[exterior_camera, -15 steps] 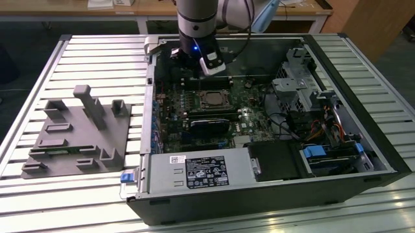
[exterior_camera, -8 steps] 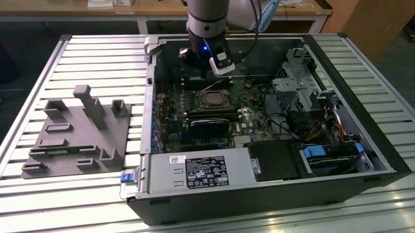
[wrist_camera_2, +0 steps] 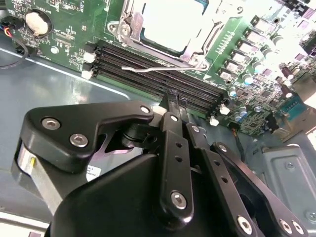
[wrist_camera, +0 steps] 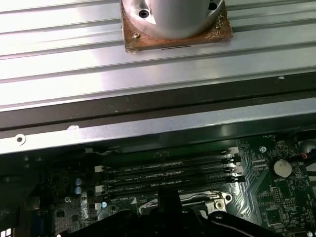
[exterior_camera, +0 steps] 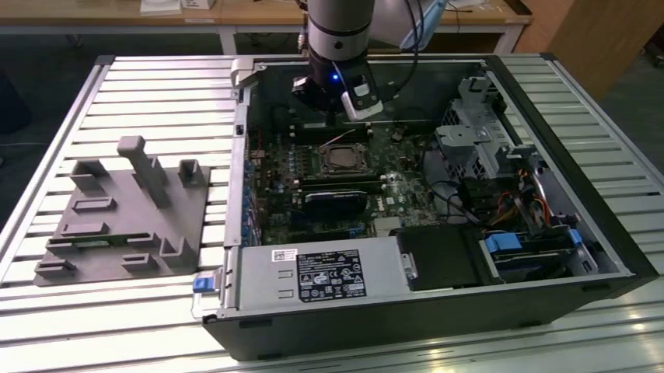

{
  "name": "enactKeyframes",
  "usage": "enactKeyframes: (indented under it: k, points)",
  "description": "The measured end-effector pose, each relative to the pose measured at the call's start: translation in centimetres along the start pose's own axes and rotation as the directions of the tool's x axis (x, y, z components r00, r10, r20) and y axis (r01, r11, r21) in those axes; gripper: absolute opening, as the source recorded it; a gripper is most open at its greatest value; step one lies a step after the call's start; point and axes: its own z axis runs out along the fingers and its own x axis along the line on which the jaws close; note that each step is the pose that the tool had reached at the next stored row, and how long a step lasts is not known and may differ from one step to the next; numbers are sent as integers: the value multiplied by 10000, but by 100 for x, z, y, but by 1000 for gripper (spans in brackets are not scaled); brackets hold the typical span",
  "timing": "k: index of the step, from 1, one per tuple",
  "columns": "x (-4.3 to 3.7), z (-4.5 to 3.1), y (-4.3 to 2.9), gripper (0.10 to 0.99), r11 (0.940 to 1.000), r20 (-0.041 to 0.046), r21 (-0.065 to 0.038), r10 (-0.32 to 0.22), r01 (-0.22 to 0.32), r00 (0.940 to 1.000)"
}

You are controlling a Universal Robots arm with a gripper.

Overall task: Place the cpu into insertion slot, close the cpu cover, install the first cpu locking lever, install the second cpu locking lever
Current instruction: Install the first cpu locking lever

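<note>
The cpu (wrist_camera_2: 170, 22) lies in the insertion slot (exterior_camera: 343, 161), its silver top bright in the second wrist view. The cpu cover (wrist_camera_2: 197, 48) lies flat around it as a metal frame. A thin wire locking lever (wrist_camera_2: 148, 69) stands free over the black memory slots (wrist_camera_2: 163, 81) beside the socket. My gripper (wrist_camera_2: 170, 98) hovers just above those memory slots, a short way from the socket, its black fingers (wrist_camera_2: 174, 128) together with nothing between them. In the exterior view the gripper (exterior_camera: 328, 123) hangs inside the open computer case, just behind the socket.
The open case (exterior_camera: 581, 233) sits on a slatted metal table (exterior_camera: 155, 85). A grey moulded fixture (exterior_camera: 124, 210) lies at the exterior view's left. Drive bays and cables (exterior_camera: 498, 163) crowd the case's right side. The arm's base (wrist_camera: 173, 19) is bolted to the table.
</note>
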Motion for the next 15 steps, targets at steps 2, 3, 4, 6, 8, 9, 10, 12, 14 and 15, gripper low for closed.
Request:
enactKeyframes:
  k: [2,3,4,6,8,9,10,12,14,15]
  points:
    - [0,5,-1,106,10000,28,22,-8,8,10000]
    - [0,9,-2,106,10000,66,53,-18,18,10000]
    - [1,14,-4,106,10000,120,94,-33,32,9999]
    - [3,22,-7,106,9998,234,189,-65,60,9997]
    - [5,32,-10,106,9996,355,265,-100,91,9993]
    - [6,36,-11,106,9996,424,280,-119,107,9990]
    - [6,41,-13,106,9995,491,279,-138,124,9987]
    - [5,55,-16,106,9995,618,258,-171,156,9979]
    - [5,69,-20,106,9995,731,241,-201,184,9971]
    - [5,76,-23,106,9995,773,237,-213,195,9968]
